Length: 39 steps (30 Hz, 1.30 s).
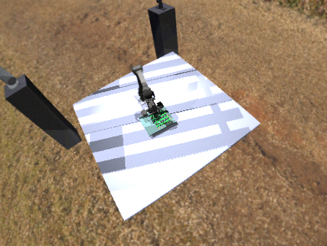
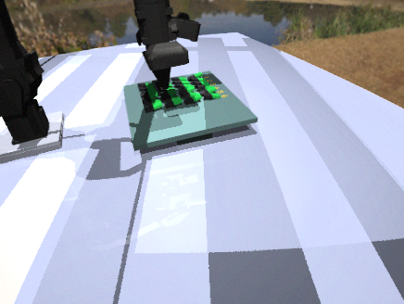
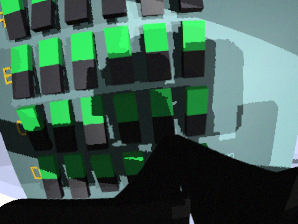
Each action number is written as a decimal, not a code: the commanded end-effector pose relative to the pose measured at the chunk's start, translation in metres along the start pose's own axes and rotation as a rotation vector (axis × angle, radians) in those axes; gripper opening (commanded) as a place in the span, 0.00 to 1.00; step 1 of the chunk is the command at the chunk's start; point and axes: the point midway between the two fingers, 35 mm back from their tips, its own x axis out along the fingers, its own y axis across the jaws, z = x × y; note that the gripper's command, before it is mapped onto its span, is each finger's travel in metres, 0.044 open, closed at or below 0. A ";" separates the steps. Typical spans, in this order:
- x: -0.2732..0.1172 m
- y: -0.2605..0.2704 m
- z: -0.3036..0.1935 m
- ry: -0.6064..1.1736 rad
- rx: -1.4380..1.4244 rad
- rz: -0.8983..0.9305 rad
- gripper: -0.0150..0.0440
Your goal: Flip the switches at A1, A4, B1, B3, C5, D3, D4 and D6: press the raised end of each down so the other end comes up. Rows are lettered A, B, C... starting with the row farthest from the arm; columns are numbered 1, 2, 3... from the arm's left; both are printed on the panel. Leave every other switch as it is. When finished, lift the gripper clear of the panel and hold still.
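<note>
Gripper (image 1: pixel 157 119) (image 2: pixel 164 87) (image 3: pixel 170 143), jaws together, low over the panel's (image 1: pixel 148 129) (image 2: pixel 195 125) (image 3: pixel 260 120) near rows — likely D's turn, next a straight press down

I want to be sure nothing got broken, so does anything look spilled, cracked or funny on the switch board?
Nothing stands out. The switch panel lies on the table with no spill or crack that I can see, though the gripper hides some switches.

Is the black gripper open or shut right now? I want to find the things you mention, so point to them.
Shut: the black gripper (image 1: pixel 157 119) (image 2: pixel 164 86) (image 3: pixel 170 143) tapers to a single closed tip over the green-and-black rocker switches (image 1: pixel 163 119) (image 2: pixel 189 89) (image 3: pixel 156 37).
</note>
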 end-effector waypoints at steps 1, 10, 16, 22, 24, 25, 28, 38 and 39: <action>0.005 0.001 -0.001 0.004 -0.004 0.005 0.25; 0.017 0.001 -0.002 0.004 -0.004 0.005 0.25; 0.017 0.001 -0.002 0.004 -0.004 0.005 0.25; 0.017 0.001 -0.002 0.004 -0.004 0.005 0.25; 0.017 0.001 -0.002 0.004 -0.004 0.005 0.25; 0.017 0.001 -0.002 0.004 -0.004 0.005 0.25; 0.017 0.001 -0.002 0.004 -0.004 0.005 0.25; 0.017 0.001 -0.002 0.004 -0.004 0.005 0.25; 0.017 0.001 -0.002 0.004 -0.004 0.005 0.25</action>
